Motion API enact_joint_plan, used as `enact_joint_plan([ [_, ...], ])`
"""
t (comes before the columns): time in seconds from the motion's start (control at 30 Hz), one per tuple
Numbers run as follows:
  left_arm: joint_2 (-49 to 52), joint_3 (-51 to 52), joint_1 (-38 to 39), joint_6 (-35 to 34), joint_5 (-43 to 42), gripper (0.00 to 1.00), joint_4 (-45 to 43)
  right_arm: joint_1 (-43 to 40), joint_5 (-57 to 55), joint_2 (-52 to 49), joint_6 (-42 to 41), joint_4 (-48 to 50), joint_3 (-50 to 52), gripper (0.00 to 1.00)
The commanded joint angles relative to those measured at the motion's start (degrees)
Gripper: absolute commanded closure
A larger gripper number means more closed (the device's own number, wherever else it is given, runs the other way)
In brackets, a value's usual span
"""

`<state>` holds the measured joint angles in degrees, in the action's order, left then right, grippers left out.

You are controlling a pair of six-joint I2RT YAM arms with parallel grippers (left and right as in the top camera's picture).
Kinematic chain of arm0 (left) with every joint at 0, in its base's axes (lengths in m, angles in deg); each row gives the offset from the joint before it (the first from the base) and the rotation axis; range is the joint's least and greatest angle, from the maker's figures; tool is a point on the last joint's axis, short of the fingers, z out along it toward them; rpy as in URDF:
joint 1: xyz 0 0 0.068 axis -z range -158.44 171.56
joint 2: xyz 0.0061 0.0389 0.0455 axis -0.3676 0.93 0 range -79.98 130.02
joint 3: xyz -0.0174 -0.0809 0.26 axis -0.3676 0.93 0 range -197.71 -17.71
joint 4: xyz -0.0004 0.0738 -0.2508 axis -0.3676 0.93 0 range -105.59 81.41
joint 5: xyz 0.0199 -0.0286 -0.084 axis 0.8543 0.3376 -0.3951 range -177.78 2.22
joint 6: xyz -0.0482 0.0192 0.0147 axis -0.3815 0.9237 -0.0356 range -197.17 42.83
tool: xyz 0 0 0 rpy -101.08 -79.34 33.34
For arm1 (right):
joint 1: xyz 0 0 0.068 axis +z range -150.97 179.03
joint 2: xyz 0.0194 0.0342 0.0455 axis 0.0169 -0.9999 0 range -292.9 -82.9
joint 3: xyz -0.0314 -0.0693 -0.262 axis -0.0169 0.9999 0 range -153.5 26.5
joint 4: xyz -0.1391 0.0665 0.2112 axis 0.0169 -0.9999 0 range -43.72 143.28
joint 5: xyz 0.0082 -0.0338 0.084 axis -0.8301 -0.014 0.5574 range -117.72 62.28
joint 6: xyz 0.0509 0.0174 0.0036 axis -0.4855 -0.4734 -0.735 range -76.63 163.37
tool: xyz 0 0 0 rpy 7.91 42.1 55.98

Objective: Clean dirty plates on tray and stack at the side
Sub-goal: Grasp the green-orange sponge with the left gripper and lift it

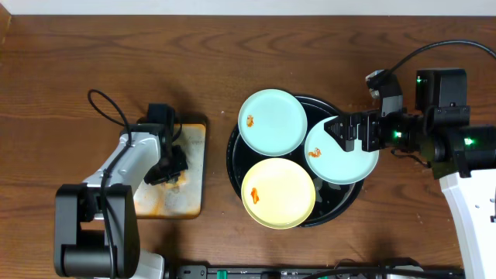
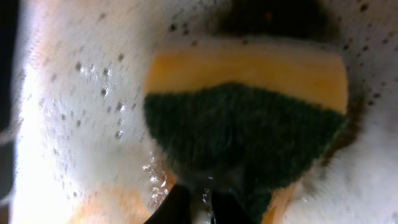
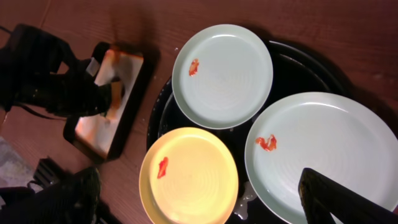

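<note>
Three plates lie on the round black tray (image 1: 232,160): a pale blue-green plate (image 1: 272,122) at the back, another blue-green plate (image 1: 346,164) on the right rim, and a yellow plate (image 1: 278,193) in front. Each has a small orange smear. My right gripper (image 1: 339,133) hovers open over the right plate; the right wrist view shows only one finger (image 3: 336,199) above that plate (image 3: 323,143). My left gripper (image 1: 172,167) is down in the rust-stained rectangular tray (image 1: 190,190). In the left wrist view it (image 2: 203,202) is shut on the edge of a yellow sponge with a green pad (image 2: 242,124).
The wet, rust-stained rectangular tray (image 3: 102,121) sits on the wooden table left of the black tray (image 3: 298,68). A small puddle (image 3: 245,199) lies on the black tray between the yellow plate (image 3: 189,174) and the right plate. Cables run near both arms.
</note>
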<state>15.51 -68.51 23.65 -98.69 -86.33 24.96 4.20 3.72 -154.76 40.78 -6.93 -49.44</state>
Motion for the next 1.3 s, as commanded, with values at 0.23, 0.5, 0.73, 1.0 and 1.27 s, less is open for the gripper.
enact_joint_plan([
  [0.23, 2.2, -0.1, 0.0, 2.8, -1.0, 0.92, 1.0, 0.5, 0.1, -0.2, -0.6, -0.8, -0.9, 0.01],
  [0.5, -9.5, -5.1, 0.0, 2.8, -0.7, 0.49, 7.1, 0.5, 0.1, -0.2, -0.6, -0.9, -0.9, 0.01],
  [0.73, -10.8, -4.2, 0.0, 2.8, 5.7, 0.47, 4.9, 0.5, 0.1, -0.2, -0.6, -0.9, -0.9, 0.01],
  [1.0, -4.9, -1.4, 0.0, 2.8, 5.6, 0.48, -0.6, 0.5, 0.1, -0.2, -0.6, -1.0, -0.9, 0.01],
  [1.27, -4.6, -1.4, 0.0, 2.8, 5.6, 0.42, -1.1, 0.5, 0.1, -0.2, -0.6, -1.4, -0.9, 0.01],
])
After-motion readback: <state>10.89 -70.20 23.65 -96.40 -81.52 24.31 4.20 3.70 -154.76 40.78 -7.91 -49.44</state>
